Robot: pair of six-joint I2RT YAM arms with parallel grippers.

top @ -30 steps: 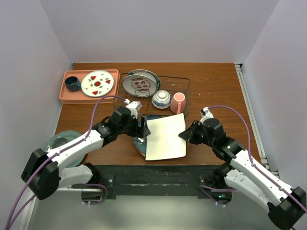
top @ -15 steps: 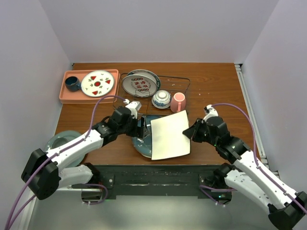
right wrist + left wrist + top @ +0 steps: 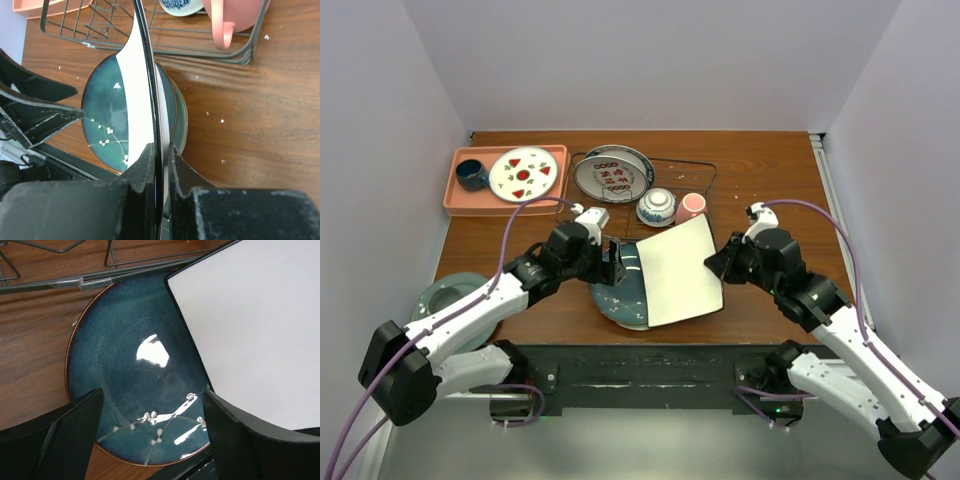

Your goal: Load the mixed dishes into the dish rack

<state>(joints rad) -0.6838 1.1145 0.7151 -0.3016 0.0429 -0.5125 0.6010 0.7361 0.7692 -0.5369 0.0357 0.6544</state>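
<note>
The white square plate (image 3: 678, 270) is tilted up on edge over a dark teal plate (image 3: 618, 297), with my right gripper (image 3: 722, 264) shut on its right rim. The right wrist view shows the plate edge (image 3: 147, 75) pinched between the gripper's (image 3: 161, 150) jaws. My left gripper (image 3: 613, 262) hangs open over the teal plate (image 3: 130, 375), holding nothing. Behind stands the dish rack (image 3: 705, 172), a dark wire basket with the lettered plate (image 3: 613, 173), the patterned bowl (image 3: 657, 206) and the pink mug (image 3: 692, 207) in it. A pale green plate (image 3: 445, 297) lies near left, partly under my left arm.
A salmon tray (image 3: 452, 190) at the back left carries a dark blue cup (image 3: 472, 175) and a white plate with red marks (image 3: 527, 173). The rack's near wire (image 3: 60, 283) runs just beyond the teal plate. White walls close in left and right.
My right gripper has raised the white square plate steeper and carried it right and toward the rack, uncovering more of the teal plate. The left gripper has stayed open, almost in place.
</note>
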